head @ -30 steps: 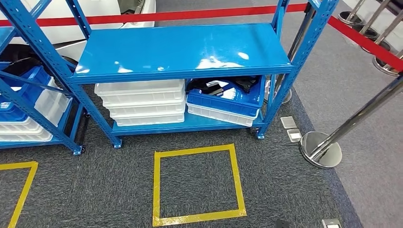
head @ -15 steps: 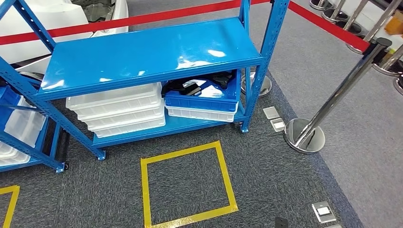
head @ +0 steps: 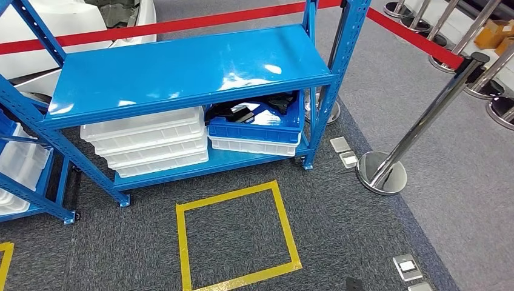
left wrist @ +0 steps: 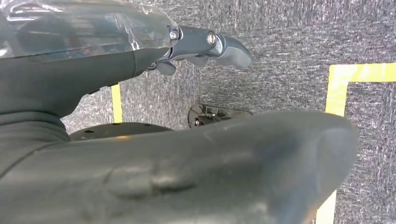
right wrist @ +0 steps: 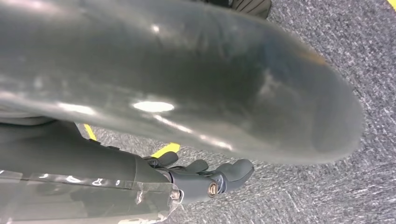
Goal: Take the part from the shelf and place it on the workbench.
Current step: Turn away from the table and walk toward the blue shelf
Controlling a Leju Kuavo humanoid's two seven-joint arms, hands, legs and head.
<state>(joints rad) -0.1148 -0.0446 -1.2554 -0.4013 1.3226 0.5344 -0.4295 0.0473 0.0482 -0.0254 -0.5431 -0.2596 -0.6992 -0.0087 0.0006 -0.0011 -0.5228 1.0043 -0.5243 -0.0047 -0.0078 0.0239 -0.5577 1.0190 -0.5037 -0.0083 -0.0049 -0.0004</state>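
Black parts [head: 251,110] lie in a blue bin [head: 254,130] on the lower level of the blue shelf [head: 182,66], at its right end. The bin rests on a white tray [head: 253,146]. My left hand [left wrist: 201,158] hangs over the grey carpet, its thick thumb in front and its dark fingers [left wrist: 212,45] apart from it, with nothing in it. My right hand [right wrist: 187,88] also hangs over the carpet, with its fingers [right wrist: 219,179] free of any object.
A stack of white trays [head: 148,140] fills the lower shelf's left half. A yellow taped square [head: 233,236] marks the floor before the shelf. A chrome post [head: 388,163] with red belt [head: 412,33] stands right. A second shelf [head: 24,182] stands left.
The whole picture has slid left and slightly down: the camera has turned right. The shelf, bins and posts keep their places relative to each other.
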